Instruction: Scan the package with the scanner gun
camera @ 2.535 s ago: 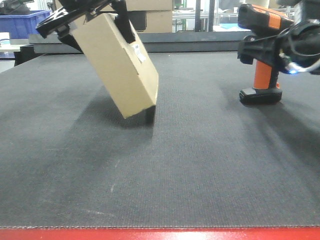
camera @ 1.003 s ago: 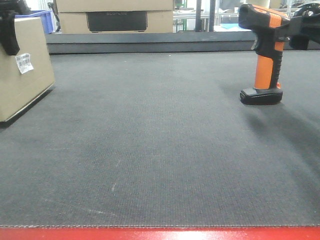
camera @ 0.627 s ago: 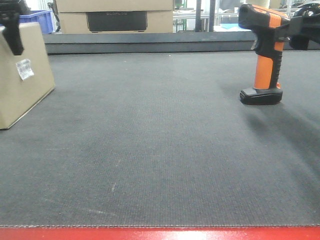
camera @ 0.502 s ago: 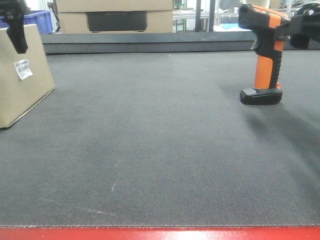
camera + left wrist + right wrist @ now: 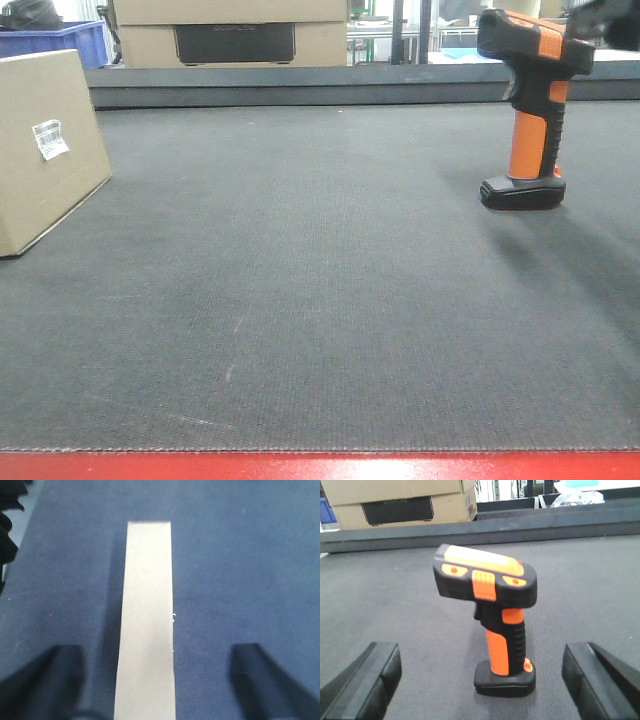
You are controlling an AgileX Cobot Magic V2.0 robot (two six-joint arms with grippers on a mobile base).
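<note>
Front view: the plain tan rectangular cardboard package [image 5: 45,145] stood on its narrow edge on the dark textured mat [image 5: 320,300] at 9 o'clock, its small white barcode label [image 5: 50,139] on the side facing the mat's centre; the pistol-shaped scanner gun with orange handle and black head [image 5: 528,105] stood upright on its flat base at 2 o'clock, well apart from the package. Neither claw was clear here. Left wrist view: the package [image 5: 146,620] stood directly below at 12 o'clock, untouched, between the spread fingers of the left gripper [image 5: 155,680]. Right wrist view: the scanner gun [image 5: 492,625] stood centred between the spread fingers of the right gripper [image 5: 480,680], not gripped. Judgement: both items appeared set down and released, task seemingly at its close. To finish well, each arm should lift straight away, fingers wide, so neither box nor upright scanner is nudged.
</note>
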